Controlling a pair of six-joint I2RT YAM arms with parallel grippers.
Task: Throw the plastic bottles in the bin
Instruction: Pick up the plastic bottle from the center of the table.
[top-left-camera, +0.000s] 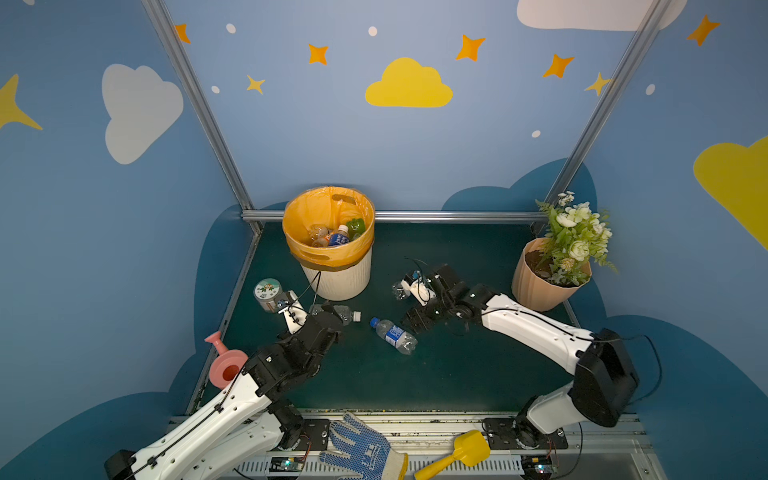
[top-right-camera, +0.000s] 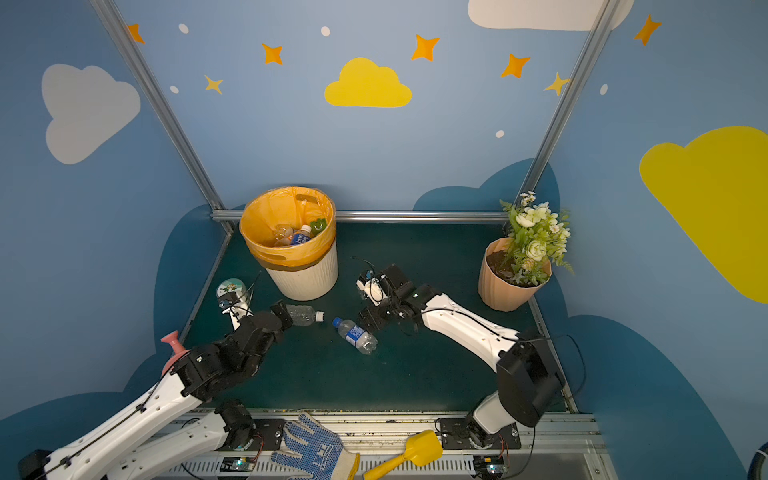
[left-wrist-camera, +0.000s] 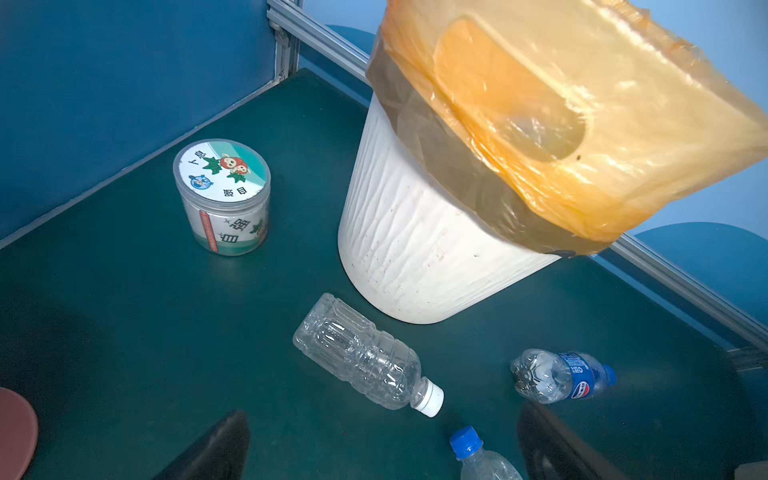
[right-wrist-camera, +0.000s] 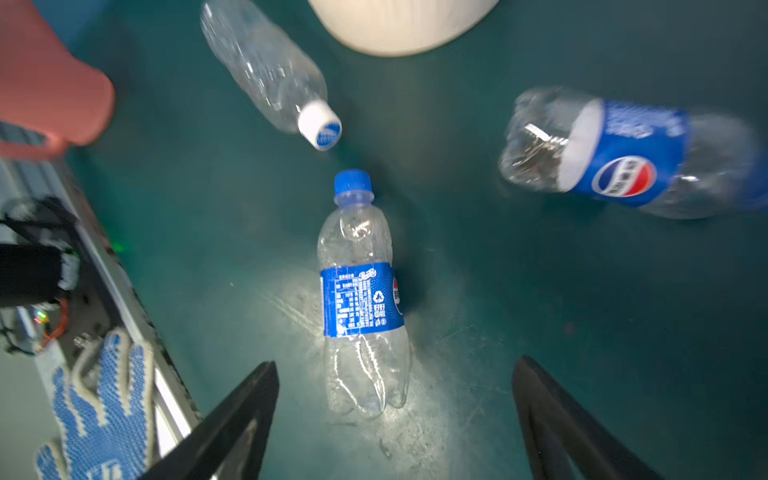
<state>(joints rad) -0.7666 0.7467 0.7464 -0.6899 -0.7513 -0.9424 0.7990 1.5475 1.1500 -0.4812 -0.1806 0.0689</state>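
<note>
The bin (top-left-camera: 336, 286), cream and ribbed with an orange bag, stands at the back left with several plastic bottles (top-left-camera: 338, 235) inside. Three more lie on the green mat. A clear one with a white cap (left-wrist-camera: 365, 361) lies just ahead of my open left gripper (left-wrist-camera: 380, 419). A blue-capped, blue-labelled one (right-wrist-camera: 361, 299) has its base between the fingers of my right gripper (right-wrist-camera: 395, 363), which is open and not touching it. A third with a blue label (right-wrist-camera: 623, 158) lies near the bin, partly hidden under the right wrist in both top views.
A round jar with a green-white lid (top-left-camera: 268, 293) stands left of the bin. A pink watering can (top-left-camera: 226, 365) sits at the mat's left edge, a peach flower pot (top-left-camera: 544, 278) at the back right. A blue-dotted glove (top-left-camera: 361, 451) and a yellow scoop (top-left-camera: 461, 453) lie on the front rail.
</note>
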